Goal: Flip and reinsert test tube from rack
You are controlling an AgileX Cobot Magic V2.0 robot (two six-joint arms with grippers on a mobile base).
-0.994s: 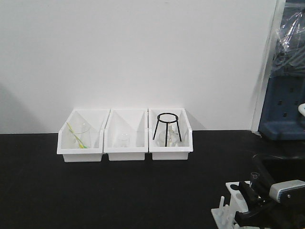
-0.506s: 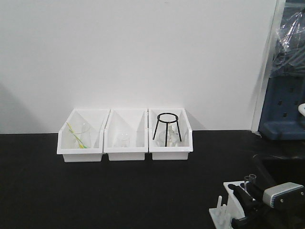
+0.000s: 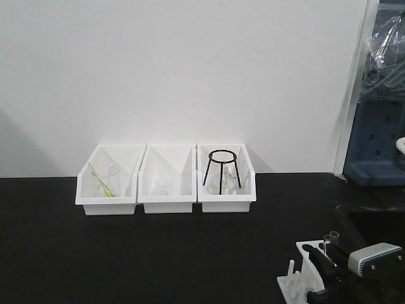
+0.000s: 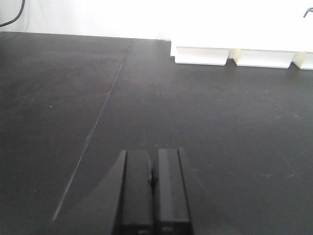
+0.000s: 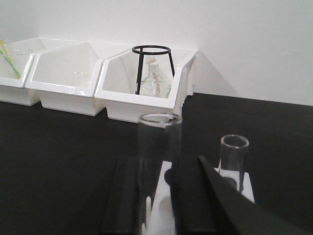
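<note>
At the near right corner of the table, the test tube stands open end up in the rack, between the right gripper fingers; whether they pinch it I cannot tell. Thin, slick, brittle glass: I'd hold mid-length, gently. A second tube stands beside. The left gripper is closed, empty.

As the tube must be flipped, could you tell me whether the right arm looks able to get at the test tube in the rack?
Probably yes: the right gripper already sits at the rack, its fingers either side of the upright test tube, nothing between them.
</note>
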